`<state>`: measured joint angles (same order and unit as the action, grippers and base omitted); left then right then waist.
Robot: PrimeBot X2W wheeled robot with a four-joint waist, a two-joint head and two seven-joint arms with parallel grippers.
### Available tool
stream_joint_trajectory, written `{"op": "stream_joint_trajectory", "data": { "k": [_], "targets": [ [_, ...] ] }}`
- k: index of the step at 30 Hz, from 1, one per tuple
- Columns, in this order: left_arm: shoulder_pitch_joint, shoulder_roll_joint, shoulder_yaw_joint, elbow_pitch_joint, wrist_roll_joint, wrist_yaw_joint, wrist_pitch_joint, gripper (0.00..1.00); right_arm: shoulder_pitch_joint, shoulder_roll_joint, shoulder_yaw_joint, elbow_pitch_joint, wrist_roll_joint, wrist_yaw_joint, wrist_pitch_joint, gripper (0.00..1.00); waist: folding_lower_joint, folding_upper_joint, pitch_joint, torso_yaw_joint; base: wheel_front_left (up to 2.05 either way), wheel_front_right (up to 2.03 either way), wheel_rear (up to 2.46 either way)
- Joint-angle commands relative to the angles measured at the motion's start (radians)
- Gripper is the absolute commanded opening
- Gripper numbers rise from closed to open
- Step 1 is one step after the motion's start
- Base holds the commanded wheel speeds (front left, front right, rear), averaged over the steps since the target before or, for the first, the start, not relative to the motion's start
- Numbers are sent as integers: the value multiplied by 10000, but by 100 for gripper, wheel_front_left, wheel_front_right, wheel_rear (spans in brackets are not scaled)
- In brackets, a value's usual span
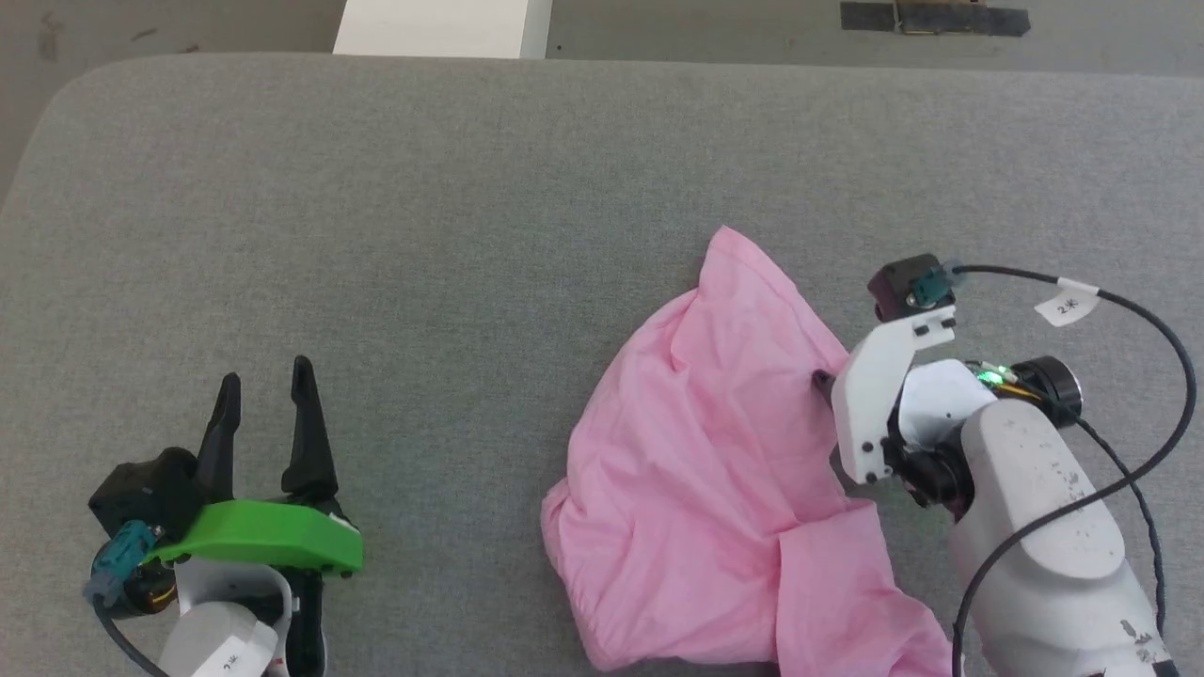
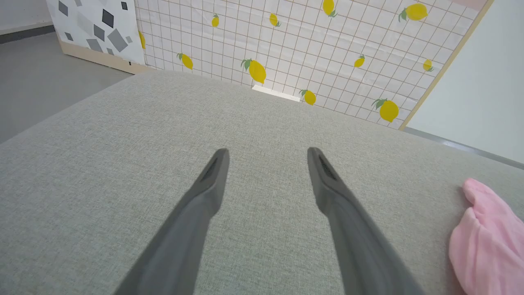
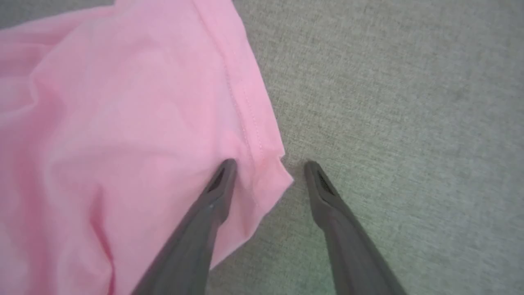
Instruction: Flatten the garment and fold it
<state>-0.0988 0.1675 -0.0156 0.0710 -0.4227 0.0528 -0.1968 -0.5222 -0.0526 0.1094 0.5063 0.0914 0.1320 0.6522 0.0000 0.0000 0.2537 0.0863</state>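
Observation:
The garment (image 1: 696,451) is a crumpled light-pink heap on the grey surface, right of centre and reaching the near edge of the head view. My right gripper (image 1: 826,384) points down at its right edge. In the right wrist view that gripper (image 3: 270,164) is open, a hemmed corner of the garment (image 3: 123,123) lies between its fingertips, and its left finger (image 3: 204,221) rests over the cloth. My left gripper (image 1: 265,376) stands open at the lower left, well clear of the cloth. In the left wrist view the left gripper (image 2: 266,153) holds nothing, with the garment (image 2: 487,241) at the right edge.
The grey padded table (image 1: 376,235) has rounded far corners and bare room to the left and behind the cloth. A white block (image 1: 442,26) stands beyond its far edge. A black cable (image 1: 1157,395) loops by the right wrist. A lemon-patterned screen (image 2: 307,45) stands past the table.

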Motion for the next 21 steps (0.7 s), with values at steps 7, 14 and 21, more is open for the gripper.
{"op": "stream_joint_trajectory", "data": {
  "k": [7, 14, 21],
  "targets": [
    [-182, 68, -127, 159, -89, -30, -58, 100, 77, 24, -1517, -787, 695, -13, -1904, 0, 0, 0, -411, -257, 0, 0, 0],
    [106, 68, -173, 75, -127, 67, -46, 100, 3827, 24, -4492, -3025, 1671, -13, -1196, 0, 0, 0, -719, -446, 0, 0, 0],
    [261, 142, -231, -166, -327, 53, 326, 100, 5054, 24, -4705, -3950, 3313, -13, -1992, 100, 0, 0, -712, -926, 0, 0, 0]
  ]
}}
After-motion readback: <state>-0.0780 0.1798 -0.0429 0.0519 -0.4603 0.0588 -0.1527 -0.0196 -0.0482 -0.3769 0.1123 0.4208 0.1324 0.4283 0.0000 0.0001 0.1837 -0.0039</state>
